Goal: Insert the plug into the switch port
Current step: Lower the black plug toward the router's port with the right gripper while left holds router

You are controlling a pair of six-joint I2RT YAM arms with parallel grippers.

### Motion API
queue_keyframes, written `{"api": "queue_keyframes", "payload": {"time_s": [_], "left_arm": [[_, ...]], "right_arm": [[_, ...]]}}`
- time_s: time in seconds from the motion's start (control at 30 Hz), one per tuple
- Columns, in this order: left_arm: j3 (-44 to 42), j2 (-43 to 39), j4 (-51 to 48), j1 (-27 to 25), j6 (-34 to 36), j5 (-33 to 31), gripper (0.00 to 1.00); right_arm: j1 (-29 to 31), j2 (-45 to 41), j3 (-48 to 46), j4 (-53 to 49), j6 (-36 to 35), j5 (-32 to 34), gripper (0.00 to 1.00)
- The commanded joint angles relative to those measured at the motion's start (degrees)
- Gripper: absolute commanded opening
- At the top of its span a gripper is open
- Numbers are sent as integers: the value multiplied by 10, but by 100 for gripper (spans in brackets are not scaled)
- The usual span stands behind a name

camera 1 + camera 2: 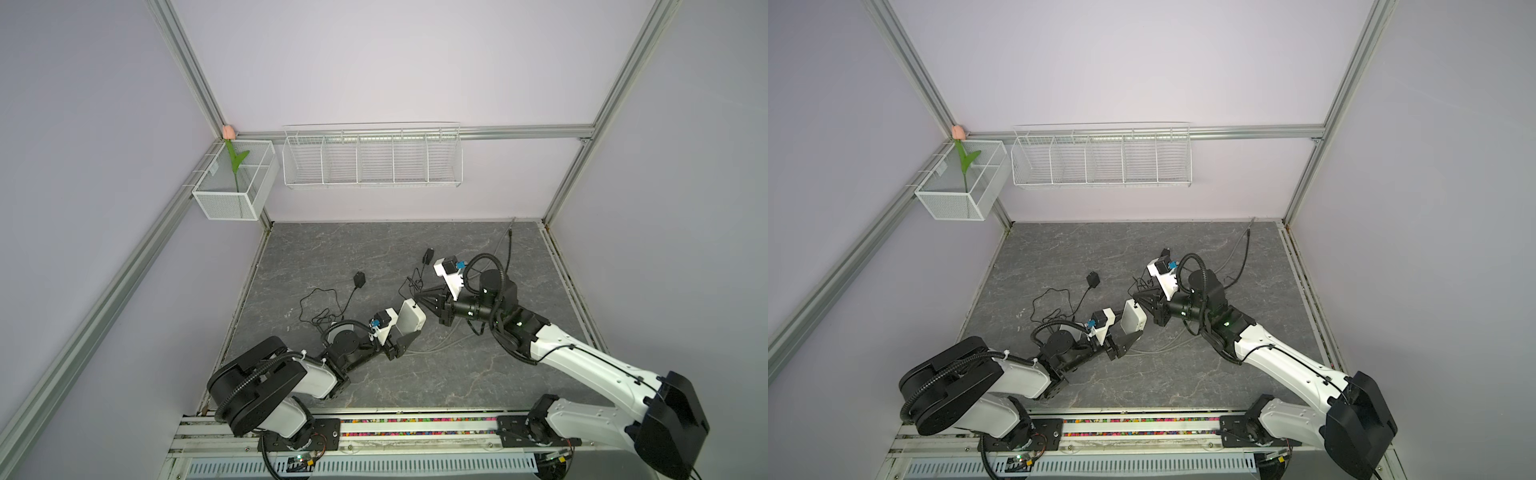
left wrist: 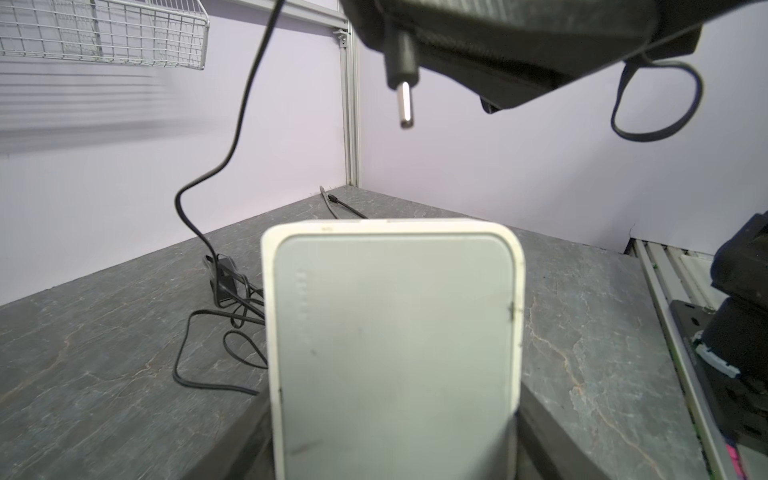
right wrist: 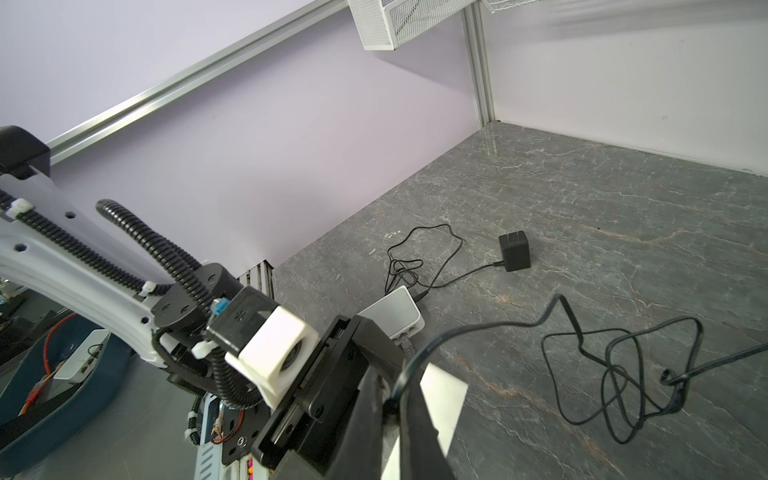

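both top views look steeply down on the switch (image 1: 411, 318) from high above, facing the back wall (image 1: 395, 83). each wrist view sits close to the switch, which all four share.

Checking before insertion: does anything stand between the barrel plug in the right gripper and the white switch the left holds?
Nothing visible does: in the left wrist view only open air lies between the barrel plug and the facing edge of the white switch. The cable trails aside. The port is hidden.
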Motion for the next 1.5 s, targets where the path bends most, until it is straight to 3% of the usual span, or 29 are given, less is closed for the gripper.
{"api": "queue_keyframes", "payload": {"time_s": [0.0, 0.43, 1.47], "left_arm": [[3, 8, 43, -6, 44, -25, 0], [3, 8, 44, -34, 93, -81, 0], [17, -11, 44, -37, 80, -99, 0]], "right_arm": [[4, -8, -7, 1, -15, 11, 7], [10, 5, -11, 5, -17, 23, 7], [11, 45, 3, 2, -23, 49, 7]]}}
